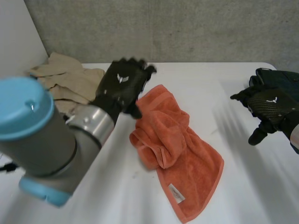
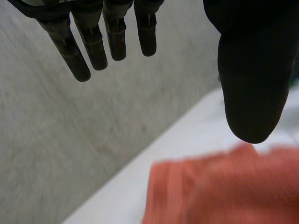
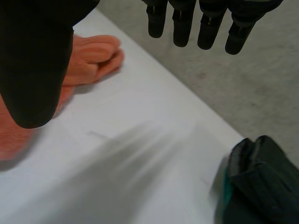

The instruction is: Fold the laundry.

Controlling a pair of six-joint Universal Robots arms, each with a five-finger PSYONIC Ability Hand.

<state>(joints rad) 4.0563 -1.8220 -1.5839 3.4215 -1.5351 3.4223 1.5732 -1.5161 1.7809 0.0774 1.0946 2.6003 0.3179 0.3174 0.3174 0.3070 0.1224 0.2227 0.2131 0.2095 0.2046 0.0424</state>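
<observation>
so the orange towel [image 1: 175, 154] is lying rumpled around the middle of the white desk [image 1: 243, 186], bunched and partly doubled over at its far end and flatter at the near end; there's a small white tag [image 1: 176, 192] close to the near edge.

left robot hand [image 1: 122, 84] is over the far left corner of the towel; in the left wrist view its fingers [image 2: 93, 42] are straight and spread well apart from the thumb, nothing in between them, so it's holding nothing; the towel's edge [image 2: 219, 191] sits just under the thumb tip, and honestly I can't tell if the thumb touches the cloth or just hangs above it.

right robot hand [image 1: 271, 109] is out toward the right side of the desk, well apart from the towel; in the right wrist view the fingers [image 3: 205, 23] are straight and the thumb stands wide of them, so it's also spread and empty; bare desk lies under the palm, with the towel's bunched end [image 3: 88, 60] beside the thumb.

other stuff: a beige cloth pile [image 1: 65, 79] at the far left corner of the desk, behind the left arm; a dark garment [image 3: 261, 186] heaped at the right edge, near the right robot hand; grey concrete wall [image 1: 187, 28] behind everything.
</observation>
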